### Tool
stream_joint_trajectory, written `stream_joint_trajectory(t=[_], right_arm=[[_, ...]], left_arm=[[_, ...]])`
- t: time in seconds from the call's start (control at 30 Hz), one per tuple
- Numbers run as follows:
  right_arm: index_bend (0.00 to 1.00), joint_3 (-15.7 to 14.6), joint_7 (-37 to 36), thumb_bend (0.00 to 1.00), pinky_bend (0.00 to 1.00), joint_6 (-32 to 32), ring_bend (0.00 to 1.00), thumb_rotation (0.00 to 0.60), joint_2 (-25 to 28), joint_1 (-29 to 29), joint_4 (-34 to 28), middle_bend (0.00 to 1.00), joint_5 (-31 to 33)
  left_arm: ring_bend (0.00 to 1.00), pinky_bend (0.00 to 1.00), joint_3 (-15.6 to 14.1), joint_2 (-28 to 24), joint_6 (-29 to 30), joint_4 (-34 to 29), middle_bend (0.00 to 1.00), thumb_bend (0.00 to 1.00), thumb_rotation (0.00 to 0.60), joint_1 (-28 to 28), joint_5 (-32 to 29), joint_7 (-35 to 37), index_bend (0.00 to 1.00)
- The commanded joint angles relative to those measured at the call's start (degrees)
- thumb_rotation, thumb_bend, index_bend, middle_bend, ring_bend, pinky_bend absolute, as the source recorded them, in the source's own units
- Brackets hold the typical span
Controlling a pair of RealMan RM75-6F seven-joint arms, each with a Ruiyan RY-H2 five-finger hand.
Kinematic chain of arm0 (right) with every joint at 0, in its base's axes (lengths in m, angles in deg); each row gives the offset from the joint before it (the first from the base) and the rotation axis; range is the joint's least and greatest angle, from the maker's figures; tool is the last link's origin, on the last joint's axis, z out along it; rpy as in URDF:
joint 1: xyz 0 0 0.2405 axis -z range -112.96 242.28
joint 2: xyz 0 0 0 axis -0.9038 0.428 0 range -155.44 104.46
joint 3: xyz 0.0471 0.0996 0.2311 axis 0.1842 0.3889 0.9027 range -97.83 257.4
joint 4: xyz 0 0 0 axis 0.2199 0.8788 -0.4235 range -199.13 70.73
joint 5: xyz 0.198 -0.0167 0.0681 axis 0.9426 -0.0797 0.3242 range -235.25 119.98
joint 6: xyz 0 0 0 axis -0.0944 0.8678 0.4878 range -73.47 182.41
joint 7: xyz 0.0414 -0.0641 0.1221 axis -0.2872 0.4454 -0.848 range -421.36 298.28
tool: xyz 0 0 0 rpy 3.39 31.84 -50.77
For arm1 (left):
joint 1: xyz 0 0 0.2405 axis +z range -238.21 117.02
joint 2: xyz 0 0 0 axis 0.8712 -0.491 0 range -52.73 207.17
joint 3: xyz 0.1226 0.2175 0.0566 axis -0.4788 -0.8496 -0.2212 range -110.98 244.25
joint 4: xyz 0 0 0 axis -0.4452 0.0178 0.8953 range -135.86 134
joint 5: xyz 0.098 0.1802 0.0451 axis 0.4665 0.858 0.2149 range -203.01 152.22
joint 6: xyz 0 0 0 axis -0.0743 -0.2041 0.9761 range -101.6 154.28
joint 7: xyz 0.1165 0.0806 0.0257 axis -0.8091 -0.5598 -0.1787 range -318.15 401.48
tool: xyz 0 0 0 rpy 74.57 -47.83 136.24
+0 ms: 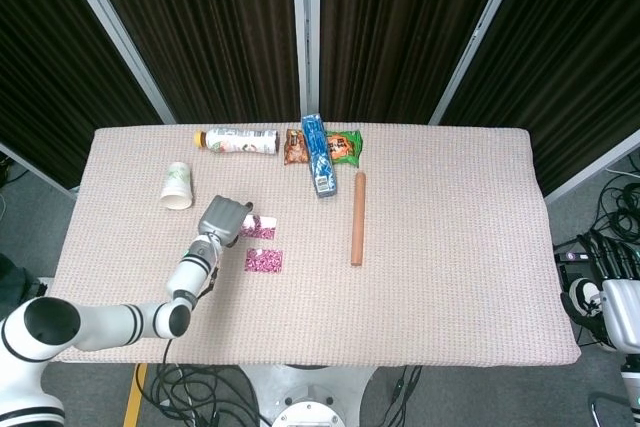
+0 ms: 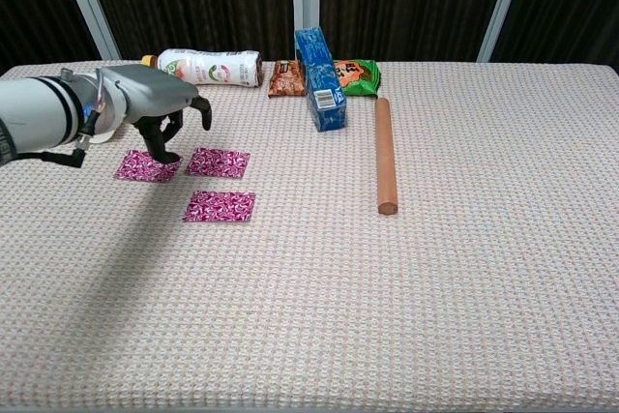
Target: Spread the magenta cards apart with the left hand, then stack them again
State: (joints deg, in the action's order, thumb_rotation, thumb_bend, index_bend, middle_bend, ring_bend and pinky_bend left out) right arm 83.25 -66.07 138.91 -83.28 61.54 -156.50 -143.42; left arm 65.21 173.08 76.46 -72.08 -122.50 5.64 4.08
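Nearest you, one magenta card [image 2: 221, 206] lies flat on the table [image 2: 435, 287], apart from the other two. Just beyond it, a second card [image 2: 218, 162] and a third card [image 2: 147, 166] lie side by side with a narrow gap, so all three are spread out, none stacked. Your left hand [image 2: 160, 108] hangs over the left-most card, fingers [image 2: 172, 129] curled downward and parted, gripping nothing; whether a fingertip touches that card cannot be told. To the right lies a wooden rod [image 2: 385, 154], well apart. At the far edge sit a bottle [image 2: 205, 67], a blue box [image 2: 320, 66] and snack packets [image 2: 356, 74]. Your right hand [image 1: 600, 292] rests off the table's right side; its grasp cannot be told.
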Motion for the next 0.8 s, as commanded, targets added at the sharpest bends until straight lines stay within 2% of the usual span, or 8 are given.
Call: stream_joint_trajectory(t=[0.03,0.27,0.6,0.8], right_arm=[[0.04,0.09,0.34,0.24,0.00,-0.11,0.00,0.537,0.25,-0.14,-0.34,0.01,-0.01],[0.04,0.09,0.63,0.24,0.00,-0.34,0.00,0.536,0.40,-0.10,-0.60,0.01,0.46],[0.04,0.09,0.53,0.24,0.00,-0.13,0.00,0.542,0.65,0.23,-0.56,0.01,0.92],[0.04,0.17,0.46,0.24,0.00,-0.03,0.00,0.544,0.81,0.35,-0.48,0.01,1.13]], left_arm=[[0.84,0.93,2.34,3.07,-0.89,3.55,0.82,0.30,0.600,0.79,1.15,1.49,0.34],[0.84,0.93,4.47,6.70,-2.76,8.09,0.82,0.25,0.600,0.79,-0.56,-0.34,0.35],[0.84,0.93,6.82,10.57,-4.08,14.06,0.83,0.25,0.600,1.08,-2.33,-3.28,0.38],[0.84,0.92,8.18,11.74,-4.87,15.38,0.83,0.25,0.600,0.80,-3.65,-5.48,0.38]])
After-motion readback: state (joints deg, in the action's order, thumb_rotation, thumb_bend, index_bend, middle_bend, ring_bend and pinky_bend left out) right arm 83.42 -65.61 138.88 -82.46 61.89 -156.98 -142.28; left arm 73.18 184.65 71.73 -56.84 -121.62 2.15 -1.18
